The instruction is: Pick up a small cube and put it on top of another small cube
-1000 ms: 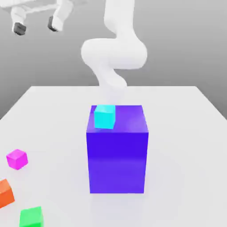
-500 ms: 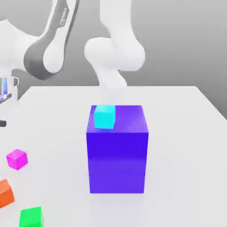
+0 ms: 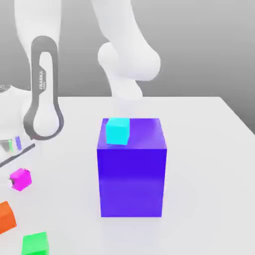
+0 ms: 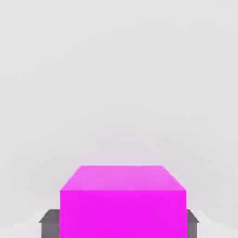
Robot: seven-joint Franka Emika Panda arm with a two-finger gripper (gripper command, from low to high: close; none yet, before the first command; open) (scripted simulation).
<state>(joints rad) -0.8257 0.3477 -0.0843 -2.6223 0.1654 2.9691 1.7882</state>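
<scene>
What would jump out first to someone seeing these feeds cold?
The big blue-purple block at the table's centre, with a small cyan cube on its top near the front corner toward the exterior view's left. Next, the end effector shut on the magenta cube at the exterior view's left edge, with the orange cube and green cube nearer the camera.

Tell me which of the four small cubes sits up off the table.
The cyan cube: it rests on top of the big blue-purple block. The magenta cube, orange cube and green cube all lie on the table.
</scene>
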